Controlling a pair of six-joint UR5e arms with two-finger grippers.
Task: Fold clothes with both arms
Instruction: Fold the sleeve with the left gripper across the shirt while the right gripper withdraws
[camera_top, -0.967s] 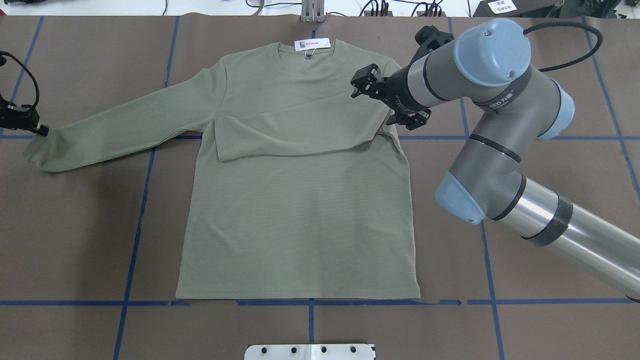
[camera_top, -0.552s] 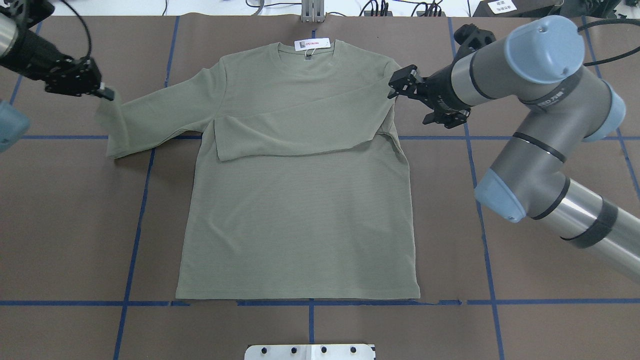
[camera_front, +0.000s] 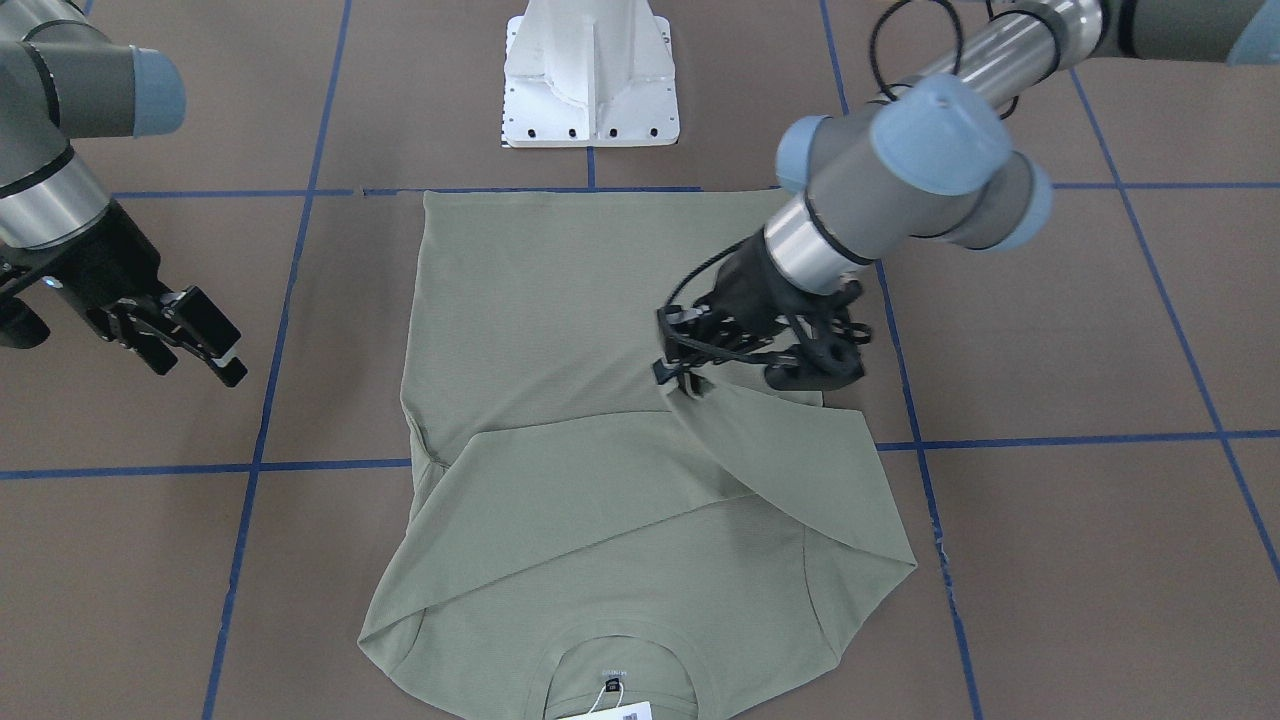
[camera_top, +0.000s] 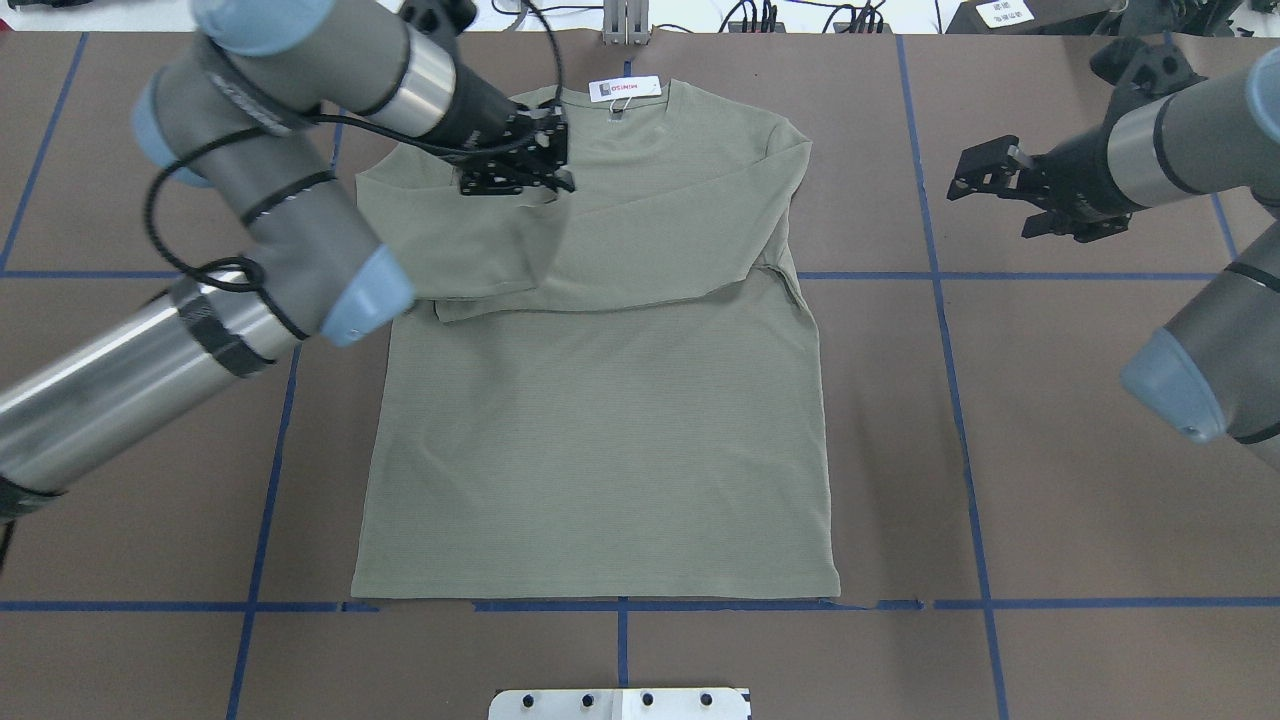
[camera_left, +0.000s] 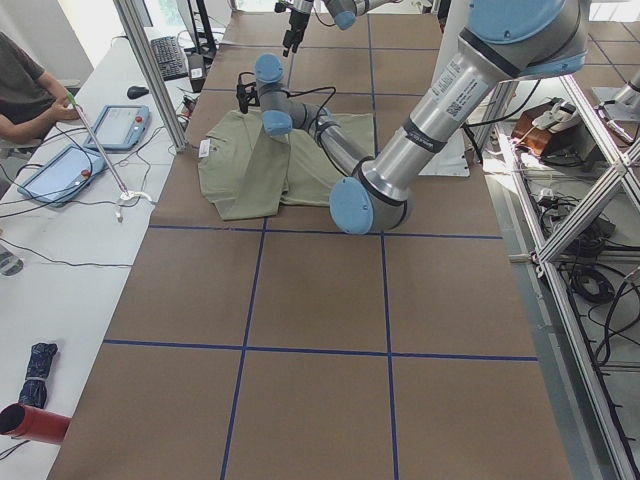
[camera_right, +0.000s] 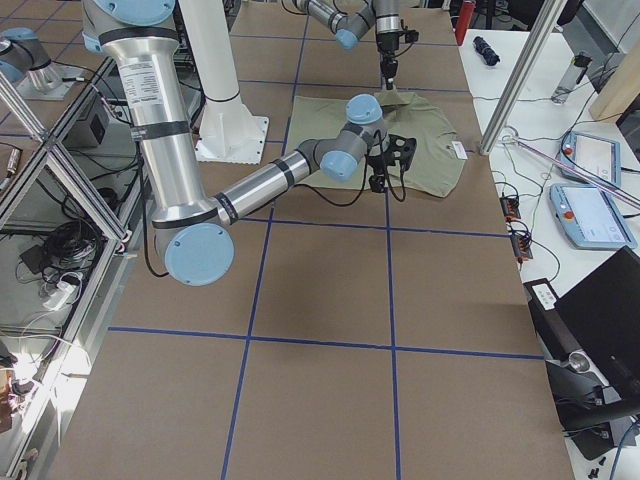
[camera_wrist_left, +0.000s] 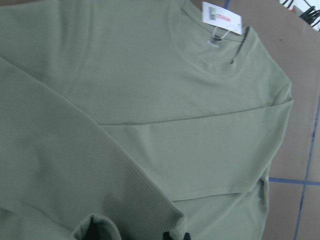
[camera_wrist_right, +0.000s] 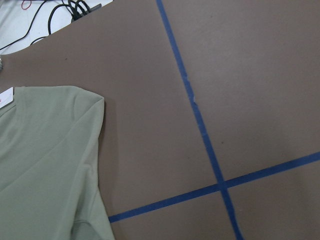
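Observation:
The sage-green shirt (camera_top: 600, 430) lies flat on the brown table, collar and white hang tag (camera_top: 625, 88) at the far edge. Its right sleeve (camera_top: 640, 270) is folded across the chest. My left gripper (camera_top: 558, 188) is shut on the cuff of the left sleeve (camera_top: 480, 240), holding it above the chest just below the collar. The front view shows that same gripper (camera_front: 685, 385) pinching the cuff, with the sleeve (camera_front: 790, 460) draping from it. My right gripper (camera_top: 962, 185) hangs open with nothing between its fingers, well off the shirt's right shoulder and over bare table (camera_front: 232, 360).
The white pedestal base (camera_front: 590, 70) stands at the robot's edge of the table, just beyond the shirt hem. Blue tape lines (camera_top: 960, 400) cross the brown surface. Cables (camera_top: 760, 15) lie past the far edge. A person (camera_left: 20, 80) sits at a side table with tablets.
The left gripper has carried the left sleeve cuff from far out at the left up and over onto the chest. The right gripper has pulled away to the right, off the shirt.

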